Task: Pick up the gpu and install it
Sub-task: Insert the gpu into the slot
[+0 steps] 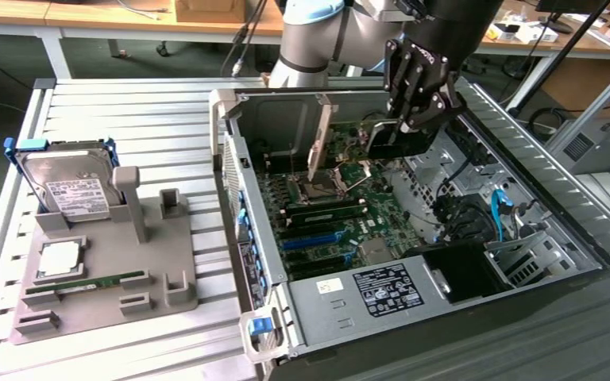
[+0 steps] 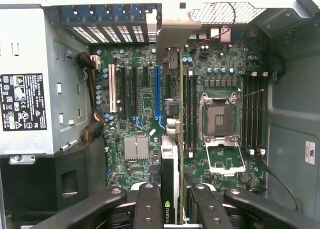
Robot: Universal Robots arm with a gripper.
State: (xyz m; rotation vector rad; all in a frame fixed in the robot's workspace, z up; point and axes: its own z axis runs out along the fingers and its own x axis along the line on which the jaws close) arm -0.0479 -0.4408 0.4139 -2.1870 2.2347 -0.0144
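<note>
The gpu [image 1: 392, 140] is a dark card with a long silvery bracket [image 1: 319, 139] at one end. It hangs edge-down inside the open computer case [image 1: 236, 159], above the motherboard [image 1: 337, 214]. My gripper [image 1: 411, 119] is shut on the card's top edge. In the wrist view the gpu [image 2: 170, 159] is edge-on between my fingers [image 2: 149, 204], with my gripper [image 2: 172, 211] around it. It runs over the board beside the long blue slot [image 2: 158, 94], between that slot and the memory slots [image 2: 190, 109]. Whether its edge touches a slot I cannot tell.
The empty processor socket [image 2: 219, 120] lies close beside the card. The power supply [image 1: 384, 290] fills the case's near end. At the exterior view's left a grey fixture [image 1: 93, 294] holds a hard drive [image 1: 67, 186], a processor chip [image 1: 61, 258] and a memory stick [image 1: 85, 284].
</note>
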